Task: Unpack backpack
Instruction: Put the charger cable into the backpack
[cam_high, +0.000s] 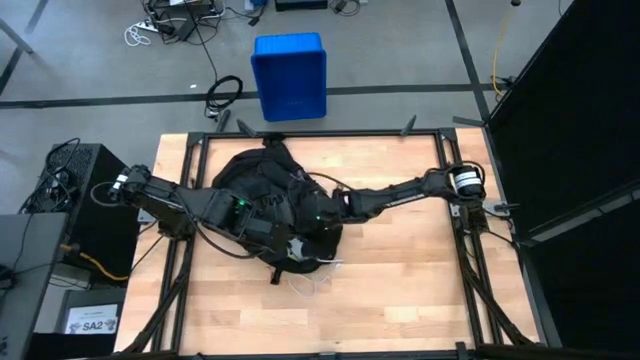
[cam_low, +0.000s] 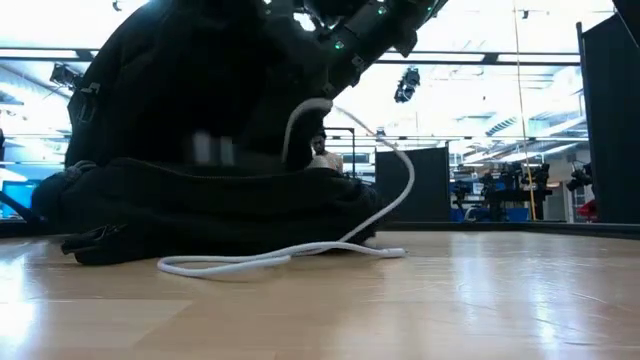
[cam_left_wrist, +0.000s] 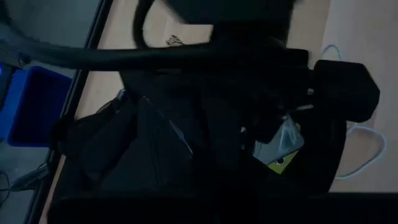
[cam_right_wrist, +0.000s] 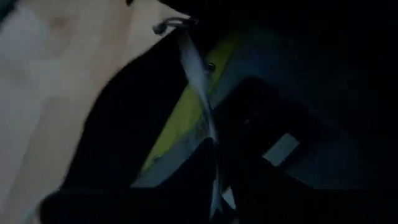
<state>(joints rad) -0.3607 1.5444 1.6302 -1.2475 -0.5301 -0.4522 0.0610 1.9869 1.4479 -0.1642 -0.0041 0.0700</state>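
1. counter (cam_high: 420, 290): i see bare wood, with the backpack lying left of the middle, nearer the far edge than the near one.
2. backpack (cam_high: 250, 180): it is a big black fabric heap, slumped low and wide in the low view. i judge it soft and floppy, not heavy for two arms, but it will sag and fold wherever i lift it. the cloth itself should not slip much, though a loose fold would just pull out. i would rather take it by a strap, a zipper edge or the lip of the opening than by flat cloth.
3. left arm: its gripper (cam_high: 268, 226) sits on the near side of the backpack. i can't make out the fingers in the dark, but i take them as together; what they pinch, if anything, i cannot tell.
4. right arm: its gripper (cam_high: 322, 212) is down at the backpack's opening. the wrist view shows a dark interior with something yellow-green inside. whether these fingers are apart or together, i cannot tell.
5. white cable (cam_low: 300, 255): thin and limp, it trails from the opening onto the counter. i judge it light, and likely to snag.
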